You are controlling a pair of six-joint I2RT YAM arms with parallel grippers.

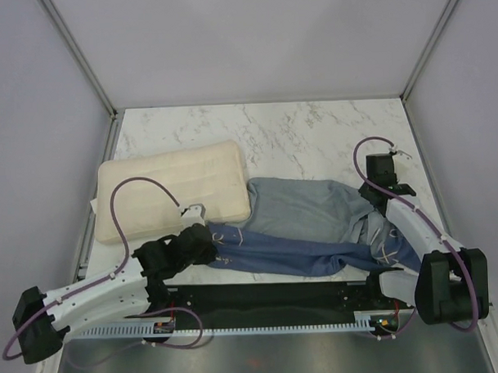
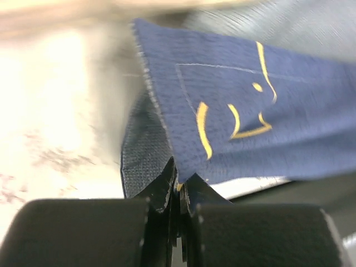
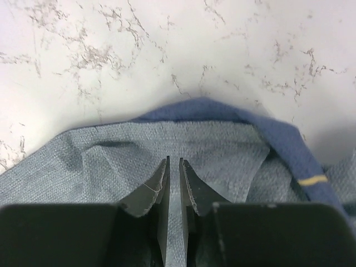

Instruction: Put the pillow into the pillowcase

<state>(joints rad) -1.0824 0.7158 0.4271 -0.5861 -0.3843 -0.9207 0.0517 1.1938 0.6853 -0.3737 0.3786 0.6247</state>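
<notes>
**Left end effector pinches the pillowcase; pillow lies outside it**

The left end effector (image 1: 200, 240) (image 2: 179, 179) is clenched on a corner of the pillowcase (image 1: 308, 225) (image 2: 250, 111), the dark blue cloth with its yellow outlines fanning away from its fingertips. The pillow (image 1: 171, 189) lies flat on the marble surface (image 1: 313, 135) just beyond this end effector, outside the sack, its right end meeting the cloth. From there the pillowcase sprawls rightward to the right end effector (image 1: 370, 189) (image 3: 173, 167), which is slightly open and empty over the lighter grey-blue inner side (image 3: 111, 161). Bare surface (image 3: 167, 55) shows just ahead of its fingertips, past the blue hem.
</notes>
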